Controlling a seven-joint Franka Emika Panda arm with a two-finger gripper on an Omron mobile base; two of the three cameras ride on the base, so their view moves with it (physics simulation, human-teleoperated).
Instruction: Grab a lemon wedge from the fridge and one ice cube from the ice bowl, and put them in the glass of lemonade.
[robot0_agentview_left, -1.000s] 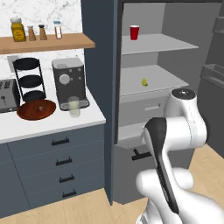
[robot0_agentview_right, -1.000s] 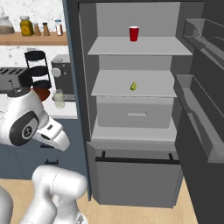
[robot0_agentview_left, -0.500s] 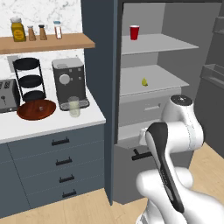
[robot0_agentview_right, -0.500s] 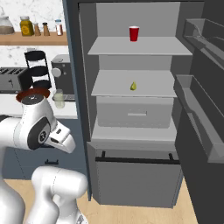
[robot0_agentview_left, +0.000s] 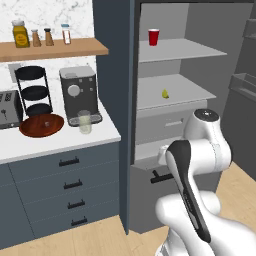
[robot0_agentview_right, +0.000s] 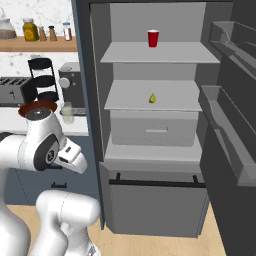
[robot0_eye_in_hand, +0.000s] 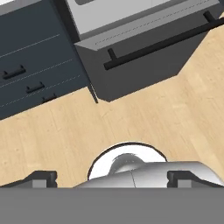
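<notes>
From my station: a red cup (robot0_agentview_left: 154, 37) stands upright on the top shelf, toward the back. On the white worktop (robot0_agentview_left: 55, 141) I see a black three-tier round rack (robot0_agentview_left: 32, 91), a dark coffee machine (robot0_agentview_left: 79, 94) just to its right, and a toaster (robot0_agentview_left: 10, 109) at the left edge. Above them, a wooden wall shelf (robot0_agentview_left: 52, 49) carries an amber jar (robot0_agentview_left: 20, 34) and three small shakers (robot0_agentview_left: 49, 36). Dark grey drawers (robot0_agentview_left: 65, 190) with black pulls sit under the worktop. Floor (robot0_eye_in_hand: 144, 118) is pale wood planking.

no readable text, labels or numbers anywhere — jars and appliances included.
</notes>
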